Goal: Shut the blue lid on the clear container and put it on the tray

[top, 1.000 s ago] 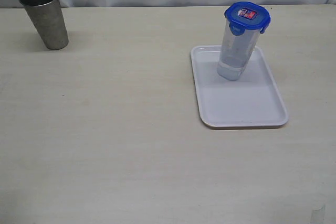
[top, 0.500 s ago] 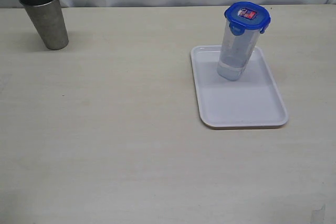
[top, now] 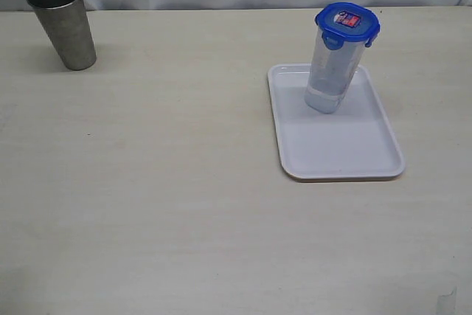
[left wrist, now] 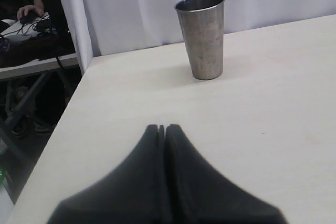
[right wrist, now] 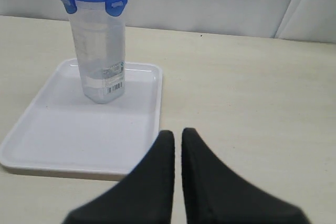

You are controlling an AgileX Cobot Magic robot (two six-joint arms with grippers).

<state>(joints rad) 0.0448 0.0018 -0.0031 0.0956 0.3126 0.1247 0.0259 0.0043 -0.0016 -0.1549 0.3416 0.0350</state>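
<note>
I see the lid (top: 348,30) blue with a red-and-blue sticker (top: 346,18), the container (top: 330,79) clear, the tray (top: 346,153) white, the cup (top: 65,26) dull grey, the table (top: 162,182) pale beige. The left gripper (left wrist: 164,128) and the right gripper (right wrist: 177,135) are black.

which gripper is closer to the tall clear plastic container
Right. The right gripper faces the white plastic tray under the clear container; the left gripper faces the distant grey metal cup.

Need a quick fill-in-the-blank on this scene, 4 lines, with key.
The clear container stands upright on the white ____.
Its lid is coloured ____.
The metal cup stands directly on the ____.
The left hand and right hand are both ____, holding nothing.
Missing: tray; blue; table; shut.
</note>
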